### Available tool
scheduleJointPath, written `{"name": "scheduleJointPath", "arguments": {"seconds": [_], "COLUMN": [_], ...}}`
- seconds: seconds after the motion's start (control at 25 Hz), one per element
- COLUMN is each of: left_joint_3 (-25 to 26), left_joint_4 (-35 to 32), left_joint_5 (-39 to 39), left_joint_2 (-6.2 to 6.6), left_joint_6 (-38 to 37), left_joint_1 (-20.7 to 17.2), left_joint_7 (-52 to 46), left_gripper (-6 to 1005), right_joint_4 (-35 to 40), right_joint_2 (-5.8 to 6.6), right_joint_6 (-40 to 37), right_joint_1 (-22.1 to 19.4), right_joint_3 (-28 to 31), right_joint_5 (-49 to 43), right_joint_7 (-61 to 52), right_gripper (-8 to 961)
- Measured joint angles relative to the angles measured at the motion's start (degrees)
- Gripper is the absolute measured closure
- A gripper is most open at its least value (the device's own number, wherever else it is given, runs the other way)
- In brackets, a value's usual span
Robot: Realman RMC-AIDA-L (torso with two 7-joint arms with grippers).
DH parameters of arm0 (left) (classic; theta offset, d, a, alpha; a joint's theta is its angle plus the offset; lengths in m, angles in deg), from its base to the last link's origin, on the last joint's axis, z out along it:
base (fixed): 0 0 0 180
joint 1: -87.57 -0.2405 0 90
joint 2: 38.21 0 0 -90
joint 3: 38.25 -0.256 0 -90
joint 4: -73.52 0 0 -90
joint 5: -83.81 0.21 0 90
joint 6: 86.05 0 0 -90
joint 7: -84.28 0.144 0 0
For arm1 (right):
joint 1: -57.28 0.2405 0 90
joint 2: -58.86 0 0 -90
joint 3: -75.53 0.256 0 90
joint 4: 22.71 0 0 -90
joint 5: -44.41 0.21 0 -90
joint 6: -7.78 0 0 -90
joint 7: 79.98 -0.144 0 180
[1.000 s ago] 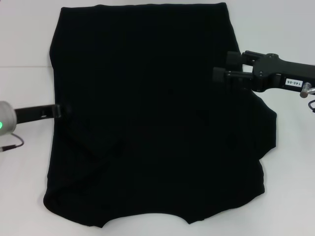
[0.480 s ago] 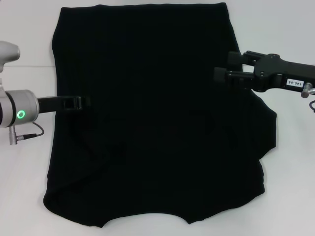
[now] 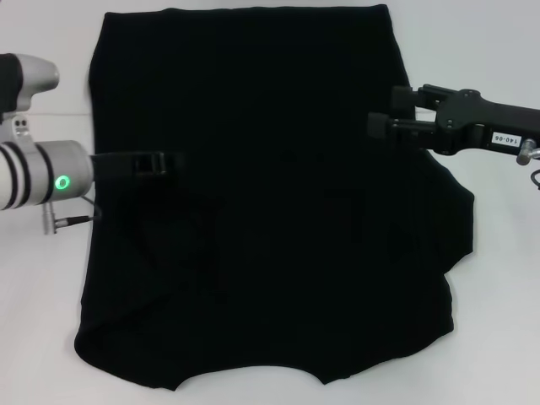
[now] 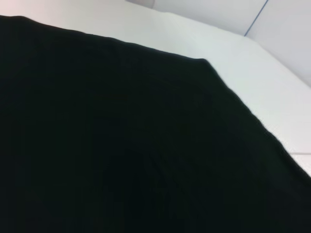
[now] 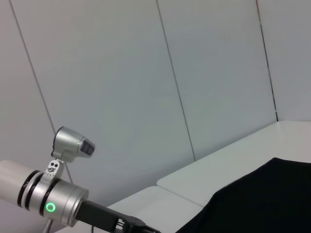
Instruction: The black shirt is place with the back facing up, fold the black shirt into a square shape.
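Note:
The black shirt (image 3: 270, 194) lies spread over the white table (image 3: 489, 51), its hem at the far side; it also fills the left wrist view (image 4: 121, 145). My left gripper (image 3: 162, 162) reaches in over the shirt's left part, black on black. It appears shut on a fold of the shirt, with faint creases trailing below it. My right gripper (image 3: 390, 112) hovers at the shirt's right edge, its two fingers apart and nothing between them. The right wrist view shows the left arm (image 5: 48, 206) and a corner of the shirt (image 5: 257, 204).
Bare white table (image 3: 42, 321) borders the shirt on the left and right. A grey panelled wall (image 5: 146, 73) stands beyond the table. A cable (image 3: 72, 221) hangs under the left wrist.
My left gripper has moved from the shirt's left edge rightward and slightly farther over the shirt, and the creases beneath it shifted along. The right gripper stayed nearly still.

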Motion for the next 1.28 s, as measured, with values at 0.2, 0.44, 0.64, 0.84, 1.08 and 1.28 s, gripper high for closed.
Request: {"name": "scheduleJointPath", "arguments": {"seconds": [0.2,0.44,0.64,0.84,1.08,1.28], "left_joint_3": [0.01,-0.01,0.42,0.7,1.53,0.88], "left_joint_4": [1.5,1.4,-0.81,-5.45,-6.98,-4.79], "left_joint_5": [-0.95,-2.22,-2.32,-2.39,-1.98,-1.55], "left_joint_2": [-0.78,-1.63,-0.53,-0.18,-0.35,-0.34], "left_joint_6": [2.45,3.64,-0.42,-3.81,-2.54,-2.24], "left_joint_1": [1.41,1.71,-0.62,-4.83,-7.37,-7.18], "left_joint_7": [0.03,-0.35,-0.65,-2.15,-2.77,-2.44], "left_gripper": [826,657,488,291,157,159], "right_joint_4": [0.0,0.0,0.0,0.0,0.0,0.06], "right_joint_2": [0.01,0.07,0.21,0.26,0.35,0.37], "right_joint_6": [0.0,-0.01,0.07,0.27,0.82,0.96], "right_joint_1": [0.23,0.24,-0.04,-0.02,0.27,0.54], "right_joint_3": [0.0,0.74,1.92,2.03,2.02,2.01], "right_joint_5": [0.0,0.0,0.0,0.0,0.0,0.0], "right_joint_7": [0.0,-0.02,-0.06,-0.34,-0.57,-0.68], "right_gripper": [177,179,180,182,183,185]}}
